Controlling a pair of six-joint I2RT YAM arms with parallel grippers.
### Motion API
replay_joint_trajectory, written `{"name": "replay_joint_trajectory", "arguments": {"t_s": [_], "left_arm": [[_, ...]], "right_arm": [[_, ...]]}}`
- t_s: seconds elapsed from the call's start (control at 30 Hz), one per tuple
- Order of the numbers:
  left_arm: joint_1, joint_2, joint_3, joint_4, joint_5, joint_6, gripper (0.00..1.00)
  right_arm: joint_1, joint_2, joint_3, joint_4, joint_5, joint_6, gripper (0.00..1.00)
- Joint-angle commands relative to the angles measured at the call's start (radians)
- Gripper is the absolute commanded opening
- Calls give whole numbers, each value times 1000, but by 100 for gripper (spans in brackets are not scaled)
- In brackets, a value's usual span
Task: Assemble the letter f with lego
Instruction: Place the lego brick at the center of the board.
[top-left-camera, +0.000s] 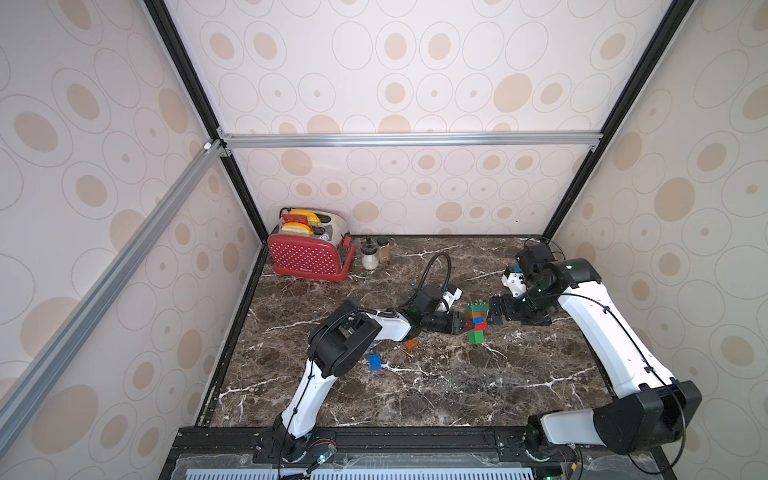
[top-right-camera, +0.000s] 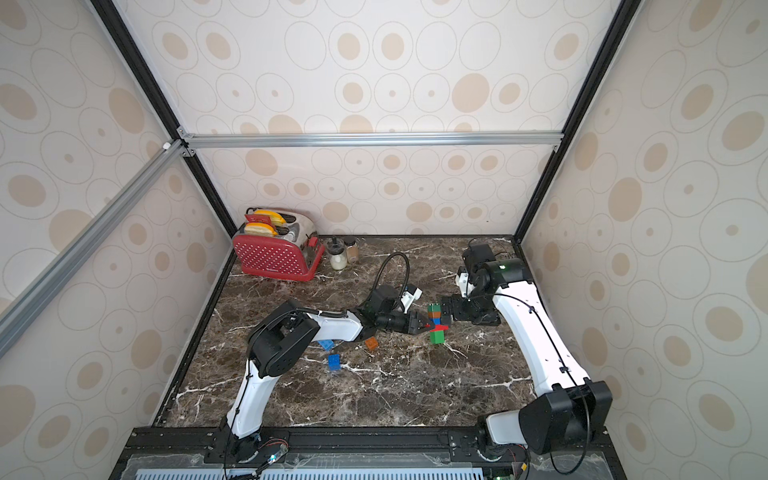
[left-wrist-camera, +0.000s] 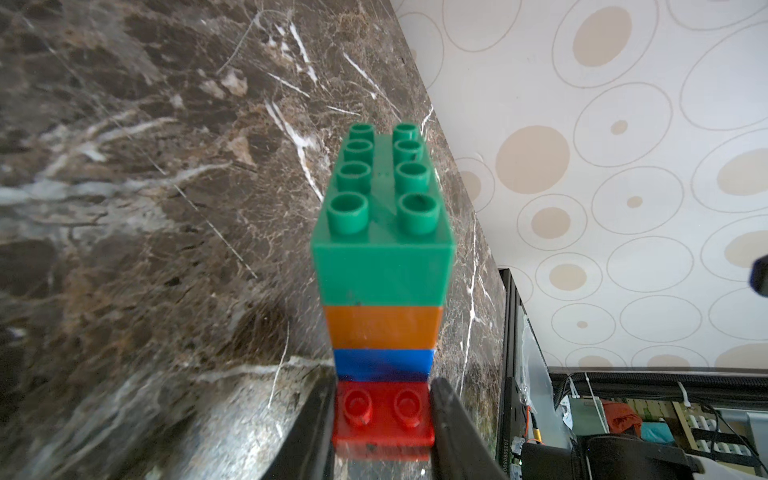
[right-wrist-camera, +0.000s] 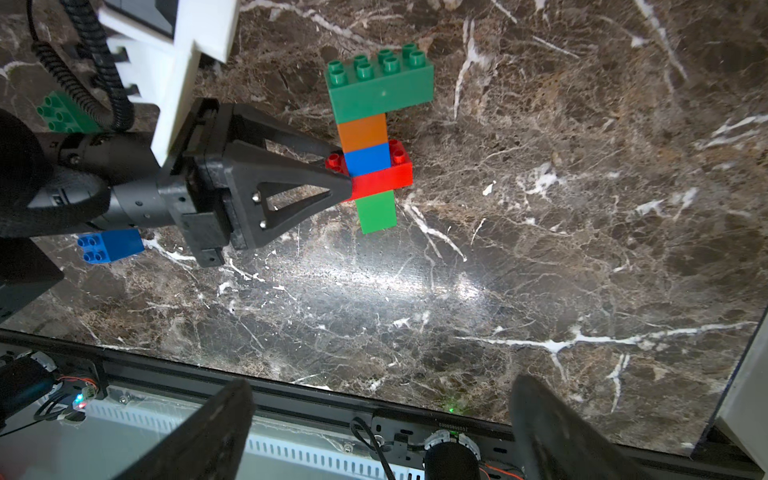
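The lego stack (top-left-camera: 476, 322) (top-right-camera: 435, 322) is oriented flat at mid-table, studs toward the back wall. From the studded end it runs oblong green brick (right-wrist-camera: 380, 89), orange (right-wrist-camera: 362, 132), blue (right-wrist-camera: 368, 160), oblong red brick (right-wrist-camera: 384, 180), small green brick (right-wrist-camera: 377, 212). My left gripper (right-wrist-camera: 347, 166) (left-wrist-camera: 382, 386) comes in from the left and is shut on the red brick (left-wrist-camera: 382, 415). Whether the stack touches the marble I cannot tell. My right gripper (top-left-camera: 494, 311) (right-wrist-camera: 382, 390) hangs wide open and empty just right of the studded end.
Loose bricks lie left of the stack: blue (top-left-camera: 375, 361), orange (top-left-camera: 411, 344), another blue (top-right-camera: 326, 344) and a green one (right-wrist-camera: 58, 112) under the left arm. A red dotted toaster (top-left-camera: 309, 257) and two small jars (top-left-camera: 369, 255) stand at the back left.
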Motion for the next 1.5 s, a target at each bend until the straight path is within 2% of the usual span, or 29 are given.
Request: {"name": "replay_joint_trajectory", "arguments": {"t_s": [0.0,0.27,0.8,1.47], "left_arm": [[6,24,48,55,9,-33,30],[7,39,48,54,-3,-46,32],[24,79,52,89,16,-123,37],[45,74,56,-84,-42,-162,47]], "right_arm": [[-4,-16,-38,13,5,3,100],[-11,-26,-114,44,-20,8,100],[-22,-36,-150,63,-52,3,100],[-22,-27,-141,76,-95,2,99]]}}
